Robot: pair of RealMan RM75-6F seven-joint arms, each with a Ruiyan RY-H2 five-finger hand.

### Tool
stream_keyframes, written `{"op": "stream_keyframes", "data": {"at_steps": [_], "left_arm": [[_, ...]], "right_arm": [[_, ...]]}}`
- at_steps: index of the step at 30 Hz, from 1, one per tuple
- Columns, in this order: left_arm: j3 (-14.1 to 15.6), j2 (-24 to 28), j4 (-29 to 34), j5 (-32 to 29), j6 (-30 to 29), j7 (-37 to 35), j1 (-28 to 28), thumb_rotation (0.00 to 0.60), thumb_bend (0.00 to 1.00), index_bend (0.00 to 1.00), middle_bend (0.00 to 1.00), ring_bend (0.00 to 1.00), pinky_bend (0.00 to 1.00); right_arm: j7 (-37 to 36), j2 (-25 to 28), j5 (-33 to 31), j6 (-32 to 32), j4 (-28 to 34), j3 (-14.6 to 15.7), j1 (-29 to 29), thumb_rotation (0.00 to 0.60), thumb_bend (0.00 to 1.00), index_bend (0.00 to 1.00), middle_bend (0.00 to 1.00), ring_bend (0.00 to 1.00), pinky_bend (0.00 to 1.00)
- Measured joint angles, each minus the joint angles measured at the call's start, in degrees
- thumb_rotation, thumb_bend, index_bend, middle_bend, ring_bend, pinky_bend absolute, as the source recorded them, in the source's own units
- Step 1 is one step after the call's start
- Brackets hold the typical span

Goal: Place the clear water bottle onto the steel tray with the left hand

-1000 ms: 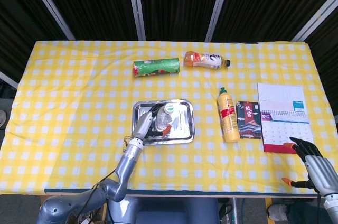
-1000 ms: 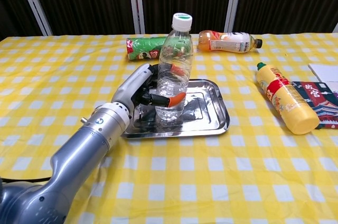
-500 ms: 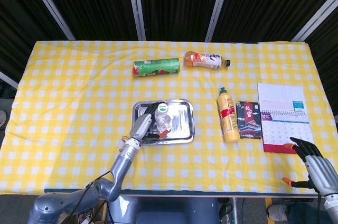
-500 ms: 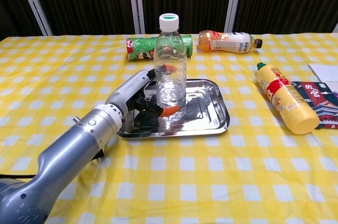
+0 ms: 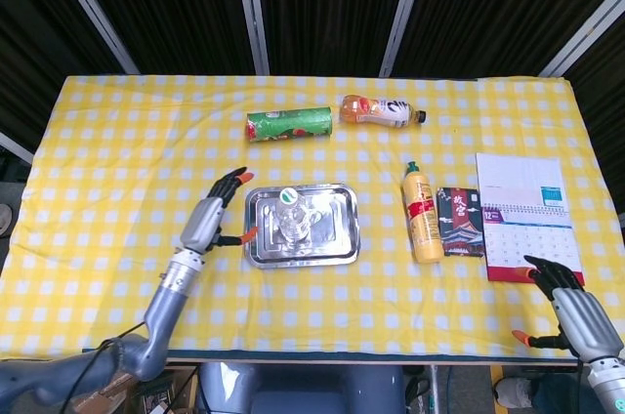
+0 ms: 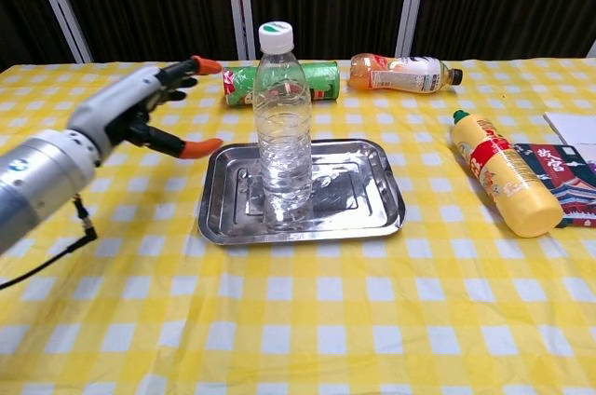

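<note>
The clear water bottle [image 5: 291, 219] [image 6: 282, 128] stands upright with a white cap on the left half of the steel tray [image 5: 332, 238] [image 6: 363, 209], in the middle of the table. My left hand [image 5: 215, 216] [image 6: 140, 108] is open, fingers spread, off the tray's left edge and apart from the bottle. My right hand [image 5: 566, 302] is open near the table's front right corner, holding nothing; the chest view does not show it.
A green can [image 5: 290, 125] [image 6: 244, 83] and an orange drink bottle [image 5: 381, 110] [image 6: 400, 73] lie behind the tray. A yellow bottle [image 5: 422, 213] [image 6: 504, 172], a dark booklet [image 5: 460, 222] and a calendar [image 5: 522, 214] lie to the right.
My left hand let go of the bottle and drew back to the left, off the tray. The bottle now stands free on the tray. The right hand barely shifted.
</note>
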State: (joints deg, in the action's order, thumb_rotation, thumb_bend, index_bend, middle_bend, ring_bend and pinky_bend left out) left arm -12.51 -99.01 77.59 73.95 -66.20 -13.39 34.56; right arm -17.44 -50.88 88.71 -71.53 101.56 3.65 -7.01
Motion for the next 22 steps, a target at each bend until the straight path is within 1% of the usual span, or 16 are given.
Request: {"op": "stream_keyframes", "data": {"at_steps": [1,2,4,5,7,8,10,11,14,16,20,22], "left_arm": [[0.3,2.8,3.0,-1.2,0.0,2.1,-0.9,0.6,0.3,0.09,0.0,0.0,0.0],[0.6,6.6,7.1,-2.8,-0.1,4.8,-2.1,0.6,0.3,0.09,0.0,0.0,0.0],[1.3,12.5,12.8,-4.9,-0.2,8.0,-4.0,0.6,0.3,0.1,0.01,0.0,0.0],[1.9,16.4,16.0,-6.0,-0.4,9.7,-5.4,0.6,0.3,0.1,0.01,0.0,0.0],[3.2,22.1,19.3,-6.7,-1.3,11.2,-7.9,0.6,0.3,0.1,0.01,0.0,0.0],[4.3,25.7,20.6,-6.5,-2.6,11.7,-10.1,0.6,0.3,0.1,0.01,0.0,0.0],[5.8,29.9,21.5,-5.4,-5.6,11.9,-13.8,0.6,0.3,0.1,0.01,0.0,0.0],[6.8,31.7,21.3,-4.3,-8.3,12.1,-16.3,0.6,0.31,0.1,0.01,0.0,0.0],[8.8,33.2,18.5,-2.4,-15.8,14.5,-21.6,0.6,0.31,0.11,0.01,0.0,0.0],[9.4,33.4,16.2,-2.2,-19.4,17.6,-23.4,0.6,0.31,0.11,0.01,0.0,0.0],[9.9,33.2,13.5,-2.3,-22.8,24.7,-25.7,0.6,0.31,0.13,0.02,0.0,0.0],[9.9,33.0,12.2,-1.8,-24.4,25.7,-26.4,0.6,0.32,0.14,0.02,0.0,0.0]], "right_arm": [[0.3,0.0,0.0,0.0,0.2,0.0,0.0,0.6,0.16,0.23,0.1,0.06,0.05],[0.7,0.0,0.1,0.0,0.5,0.1,0.0,0.6,0.16,0.23,0.1,0.06,0.05],[1.3,0.0,0.2,-0.1,0.9,0.1,0.0,0.6,0.16,0.23,0.1,0.06,0.05],[1.7,0.0,0.2,-0.1,1.0,0.1,0.0,0.6,0.16,0.23,0.1,0.06,0.05],[2.1,0.0,0.1,-0.3,1.4,0.1,0.1,0.6,0.16,0.23,0.1,0.06,0.05],[2.3,0.0,0.0,-0.4,1.5,0.1,0.2,0.6,0.16,0.23,0.1,0.06,0.05],[3.1,0.0,-0.1,-0.6,1.5,0.0,0.3,0.6,0.16,0.23,0.1,0.06,0.05],[3.8,-0.1,-0.3,-0.8,1.4,0.0,0.3,0.6,0.16,0.23,0.1,0.06,0.05],[6.7,-0.8,-0.9,-1.5,1.2,-0.4,0.6,0.6,0.16,0.23,0.1,0.06,0.05],[8.7,-1.3,-1.3,-1.9,1.0,-0.6,0.7,0.6,0.16,0.23,0.1,0.06,0.05],[12.3,-3.1,-2.9,-2.7,0.2,-1.6,0.9,0.6,0.16,0.23,0.1,0.06,0.05],[13.2,-3.8,-3.5,-2.8,-0.2,-2.0,0.8,0.6,0.16,0.23,0.1,0.06,0.05]]}}
